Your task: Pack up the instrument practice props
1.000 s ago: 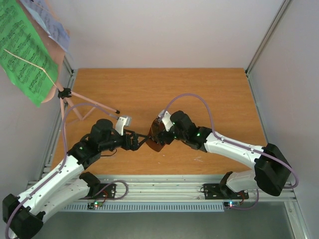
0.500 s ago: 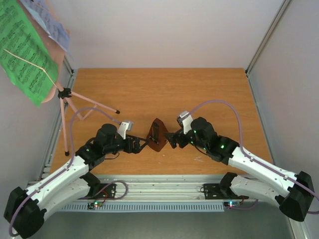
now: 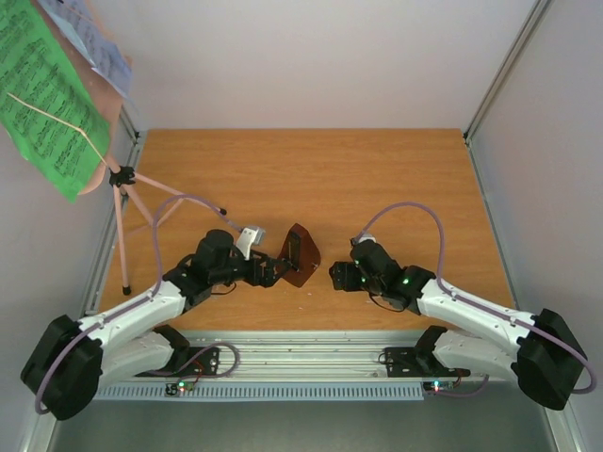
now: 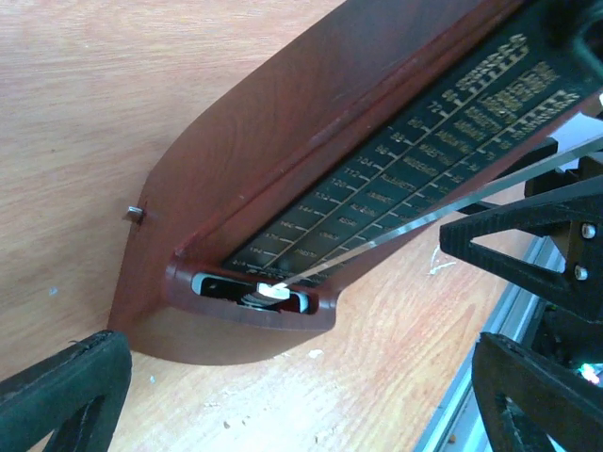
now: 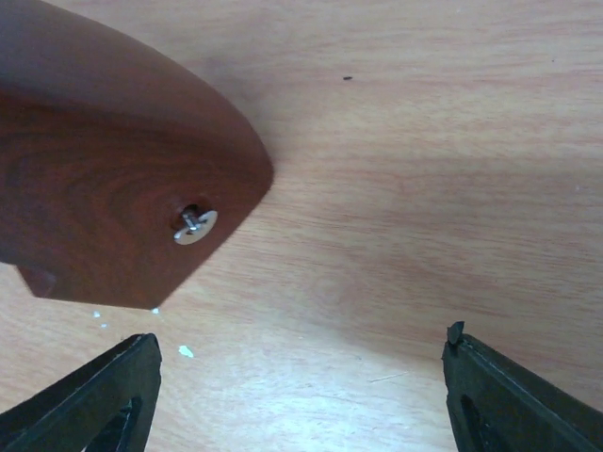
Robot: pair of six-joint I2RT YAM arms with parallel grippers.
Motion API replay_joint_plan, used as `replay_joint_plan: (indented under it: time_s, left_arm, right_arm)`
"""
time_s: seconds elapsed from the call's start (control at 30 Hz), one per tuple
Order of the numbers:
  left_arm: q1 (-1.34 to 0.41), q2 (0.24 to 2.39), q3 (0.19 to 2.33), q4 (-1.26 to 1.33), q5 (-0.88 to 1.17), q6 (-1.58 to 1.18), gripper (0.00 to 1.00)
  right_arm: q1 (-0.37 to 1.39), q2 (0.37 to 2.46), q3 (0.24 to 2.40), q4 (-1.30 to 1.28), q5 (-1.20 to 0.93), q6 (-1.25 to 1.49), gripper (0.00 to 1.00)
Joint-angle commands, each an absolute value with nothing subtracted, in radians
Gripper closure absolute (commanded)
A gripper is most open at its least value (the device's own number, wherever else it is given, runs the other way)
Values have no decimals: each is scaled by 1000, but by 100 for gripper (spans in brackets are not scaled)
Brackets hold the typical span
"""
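The reddish-brown metronome (image 3: pixel 302 256) rests on the wooden table between my two grippers. In the left wrist view its scale face and thin pendulum rod (image 4: pixel 377 202) cross the upper right part of the frame. My left gripper (image 3: pixel 274 274) is open just left of it, with the metronome's lower end just beyond its fingertips (image 4: pixel 61 395). My right gripper (image 3: pixel 336 276) is open and stands a short way off to the metronome's right. The right wrist view shows a rounded side of the metronome with a screw (image 5: pixel 122 179). The pink music stand (image 3: pixel 121 202) is at the far left, holding a green sheet (image 3: pixel 47 99) and a white sheet (image 3: pixel 94 42).
The stand's tripod legs (image 3: pixel 179 200) reach over the table's left part, close behind my left arm. Metal rails (image 3: pixel 311 353) run along the near edge, and grey walls close in the back and right sides.
My right gripper has let go of the metronome and drawn back to the right. My left gripper has moved right, closer to the metronome.
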State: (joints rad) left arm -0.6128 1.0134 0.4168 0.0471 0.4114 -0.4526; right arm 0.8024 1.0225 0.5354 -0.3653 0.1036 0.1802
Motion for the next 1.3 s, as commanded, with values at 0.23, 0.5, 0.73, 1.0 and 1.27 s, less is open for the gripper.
replay_joint_plan:
  time_s: [0.23,0.5,0.73,1.0,1.27]
  left_arm:
    - [-598,1188,461,208,435,-339,1]
    - [-595,1268,532,132,461,-258,1]
    - [-595,1294,553,113,452,-191,1]
    - [-596,1348,552,170,525,-204,1]
    - [-621,1381,557,195,617,-216,6]
  right_arm:
    - [728,1151,575,-279,52,266,31]
    - [728,1246,618,-266,25,261,35]
    - [728,1262,647,-282,23,244,37]
    - [728,1304,684,-277,-14,229,39]
    - [727,1353,716,-269,-49,201,40]
